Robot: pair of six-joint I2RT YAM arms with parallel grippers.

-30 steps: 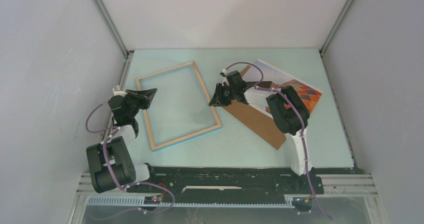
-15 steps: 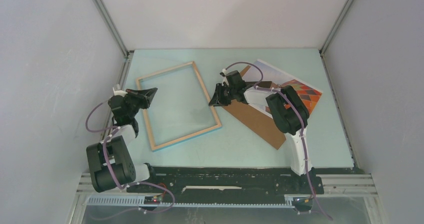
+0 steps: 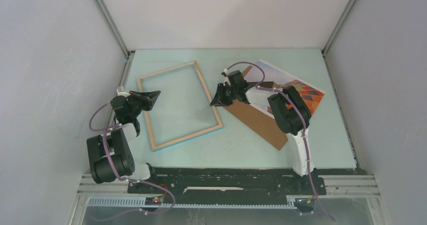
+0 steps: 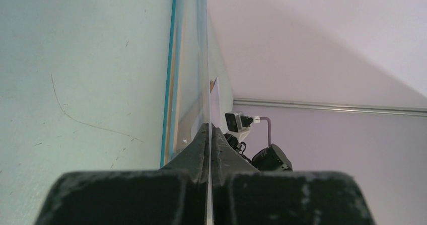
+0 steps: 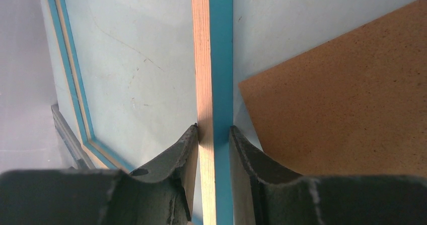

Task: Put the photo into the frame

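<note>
The frame (image 3: pixel 173 70) lies on the table left of centre, wood side up, its teal face showing along the edges. My right gripper (image 3: pixel 215 101) is shut on the frame's right rail (image 5: pixel 211 59), one finger on each side (image 5: pixel 214 129). My left gripper (image 3: pixel 152 95) is by the frame's left rail and is shut (image 4: pixel 209 127) on the edge of a thin clear pane (image 4: pixel 194 59), which stands edge-on between its fingers. The photo (image 3: pixel 297 86) lies at the back right, colourful side up, partly hidden by the right arm and a brown board.
The brown backing board (image 3: pixel 257 122) lies right of the frame, overlapping the photo, and its corner (image 5: pixel 342 94) sits close to my right fingers. Grey walls enclose the table on the left, back and right. The arm bases stand at the near edge.
The left arm has shifted a little, its elbow drawn nearer the wall, with the gripper still shut on the clear pane. The right arm and the frame have not moved.
</note>
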